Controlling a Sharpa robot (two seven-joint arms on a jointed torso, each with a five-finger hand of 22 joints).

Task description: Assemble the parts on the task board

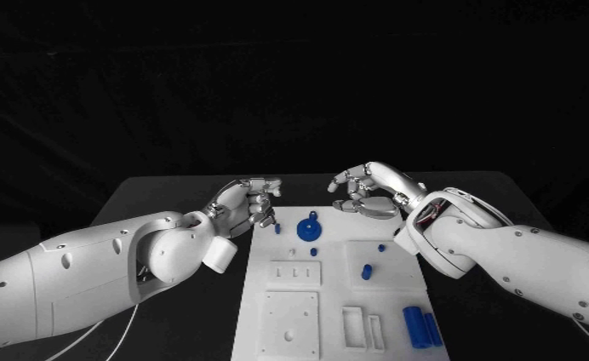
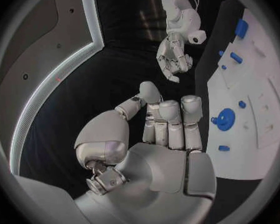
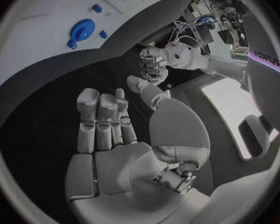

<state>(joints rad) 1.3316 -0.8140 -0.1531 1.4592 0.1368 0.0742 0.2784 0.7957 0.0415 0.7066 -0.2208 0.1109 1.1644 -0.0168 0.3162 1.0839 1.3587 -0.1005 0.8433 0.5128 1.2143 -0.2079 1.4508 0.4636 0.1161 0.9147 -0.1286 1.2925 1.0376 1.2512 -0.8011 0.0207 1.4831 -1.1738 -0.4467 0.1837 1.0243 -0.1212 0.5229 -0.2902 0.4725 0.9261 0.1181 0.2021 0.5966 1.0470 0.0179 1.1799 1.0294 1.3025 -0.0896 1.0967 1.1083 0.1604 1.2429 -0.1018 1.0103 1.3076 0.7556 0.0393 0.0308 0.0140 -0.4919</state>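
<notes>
Silver and bare, our left hand (image 1: pixel 246 201) hovers just off the far left corner of the white board (image 1: pixel 285 327), fingers loosely curled and grasping nothing; our right hand (image 1: pixel 368 191) hangs over the board's far edge, released as well, fingers apart and empty, as its own wrist view confirms. Between the two hands, near the far end of the board, lies the blue round part (image 1: pixel 308 229), with a small blue peg (image 1: pixel 314 251) just beside it and another short blue piece (image 1: pixel 366 272) further toward us. Two blue cylinders (image 1: pixel 420 326) lie side by side at the near right corner, well apart from both hands. All of it rests on the black surface (image 1: pixel 160 195). We judge the pickup has not begun; to do it well we should lower one hand squarely over the round part, close on its rim, and keep the other hand clear.
</notes>
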